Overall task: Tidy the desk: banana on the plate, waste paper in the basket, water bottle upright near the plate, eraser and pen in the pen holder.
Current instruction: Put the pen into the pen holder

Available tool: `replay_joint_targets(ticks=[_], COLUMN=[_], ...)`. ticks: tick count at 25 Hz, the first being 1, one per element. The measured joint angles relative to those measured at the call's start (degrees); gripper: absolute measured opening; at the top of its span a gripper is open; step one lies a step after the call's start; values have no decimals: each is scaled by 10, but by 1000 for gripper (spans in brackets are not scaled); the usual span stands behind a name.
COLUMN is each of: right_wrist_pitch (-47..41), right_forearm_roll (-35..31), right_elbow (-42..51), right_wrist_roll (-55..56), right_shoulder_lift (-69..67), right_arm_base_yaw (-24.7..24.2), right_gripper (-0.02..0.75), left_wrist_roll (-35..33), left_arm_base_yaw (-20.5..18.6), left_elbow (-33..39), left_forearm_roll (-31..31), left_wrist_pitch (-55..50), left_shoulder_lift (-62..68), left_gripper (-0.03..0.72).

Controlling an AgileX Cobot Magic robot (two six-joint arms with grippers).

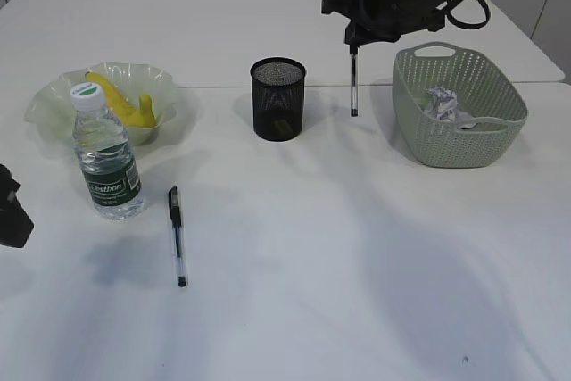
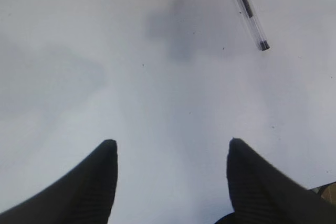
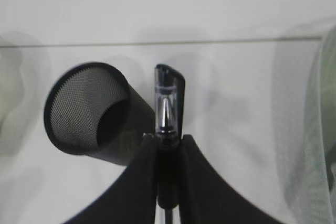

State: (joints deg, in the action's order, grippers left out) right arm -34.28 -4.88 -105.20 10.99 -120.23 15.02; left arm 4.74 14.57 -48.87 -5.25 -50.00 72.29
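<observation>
Right end effector (image 3: 167,145) clamps a clear-barrelled black-capped pen (image 1: 354,85), hanging upright between the black mesh cylindrical pen holder (image 1: 277,98) and the green plastic lattice basket (image 1: 458,104). Left end effector (image 2: 170,153) hovers parted, holding nothing, over the white bench (image 1: 357,256), near a second clear pen (image 1: 177,235).

the black right gripper (image 3: 168,142) is closed on a clear plastic pen with black cap (image 3: 168,106). the black mesh metal pen holder (image 3: 89,111) stands just left, on the white table (image 3: 236,14).
</observation>
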Motion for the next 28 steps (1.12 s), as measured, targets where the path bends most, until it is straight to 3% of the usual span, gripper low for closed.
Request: replay_joint_targets(ticks=[4,11,24,28], right_wrist_pitch=[71,158,165,165], right_forearm_roll=[-55,-210,-579,-640], right_elbow=[-1,-7,-129,-145], right_wrist_roll=[-66,-240,-609,-686], right_shoulder_lift=[-3,-38,-126,-144], right_arm_base_yaw=[0,0,0,0], right_gripper=[50,50,50,50], left_wrist_roll=[0,0,0,0], left_arm_base_yaw=[0,0,0,0], left_elbow=[0,0,0,0], left_forearm_roll=[0,0,0,0], left_wrist_pitch=[1,1,2,2], left_shoulder_lift=[0,0,0,0], left_gripper=[460,460,460,460])
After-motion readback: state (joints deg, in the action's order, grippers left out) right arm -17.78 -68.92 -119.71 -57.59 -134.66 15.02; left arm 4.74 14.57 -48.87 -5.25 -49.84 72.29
